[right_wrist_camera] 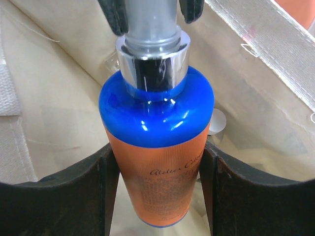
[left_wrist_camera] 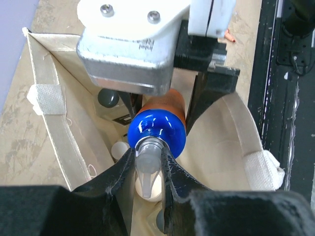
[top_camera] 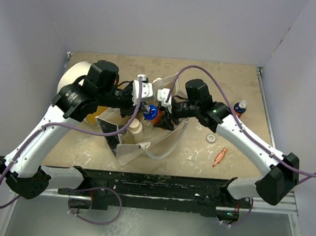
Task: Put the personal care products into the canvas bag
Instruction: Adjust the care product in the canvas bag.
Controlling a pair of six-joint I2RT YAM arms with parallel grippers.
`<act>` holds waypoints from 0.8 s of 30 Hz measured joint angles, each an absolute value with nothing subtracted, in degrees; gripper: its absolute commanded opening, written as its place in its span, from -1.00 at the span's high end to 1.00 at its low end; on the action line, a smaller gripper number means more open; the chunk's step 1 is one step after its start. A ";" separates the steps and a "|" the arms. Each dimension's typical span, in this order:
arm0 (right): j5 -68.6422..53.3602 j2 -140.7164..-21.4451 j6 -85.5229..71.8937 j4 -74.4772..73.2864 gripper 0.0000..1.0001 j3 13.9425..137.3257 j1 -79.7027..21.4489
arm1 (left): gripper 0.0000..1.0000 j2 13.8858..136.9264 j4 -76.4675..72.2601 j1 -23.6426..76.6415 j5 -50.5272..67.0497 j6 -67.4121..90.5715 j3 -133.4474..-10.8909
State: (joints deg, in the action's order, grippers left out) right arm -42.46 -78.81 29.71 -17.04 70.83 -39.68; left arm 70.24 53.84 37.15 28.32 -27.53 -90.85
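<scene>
Opening the right claw round the orange bottle's body; pinching its neck, at twelve o'clock, with the left claw (left_wrist_camera: 148, 167), probably steadying a handover inside the bag (left_wrist_camera: 49, 123).

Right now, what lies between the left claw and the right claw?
The orange bottle: the left claw pinches its grey pump neck, the right claw is opening round its body, over the canvas bag. Both wrist views show it.

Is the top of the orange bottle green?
No, the orange bottle has a shiny blue top below its silver collar.
</scene>
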 measured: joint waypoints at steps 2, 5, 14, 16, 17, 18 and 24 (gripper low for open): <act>-41.95 -78.81 28.99 -16.67 -0.33 70.83 -39.68 | 1.00 70.94 53.06 37.15 28.32 -26.46 -91.33; -41.95 -78.72 28.10 -14.76 -0.39 70.83 -39.70 | 1.00 72.25 52.25 37.15 28.18 -25.23 -91.61; -41.63 -78.61 25.61 -11.68 -0.44 70.83 -39.70 | 1.00 74.28 51.72 37.15 27.31 -22.98 -91.61; -41.58 -78.46 24.95 -11.68 -0.44 70.81 -39.70 | 1.00 74.28 51.35 37.15 27.03 -22.96 -91.61; -41.50 -78.32 24.53 -11.68 -0.43 70.78 -39.70 | 1.00 74.28 51.05 37.15 26.81 -22.96 -91.61; -41.43 -78.06 24.16 -11.68 -0.43 70.78 -39.70 | 1.00 74.28 50.68 37.15 26.72 -22.94 -91.61; -39.07 -75.44 21.61 -11.64 -0.40 70.78 -39.05 | 1.00 74.30 48.51 37.15 25.04 -21.50 -91.59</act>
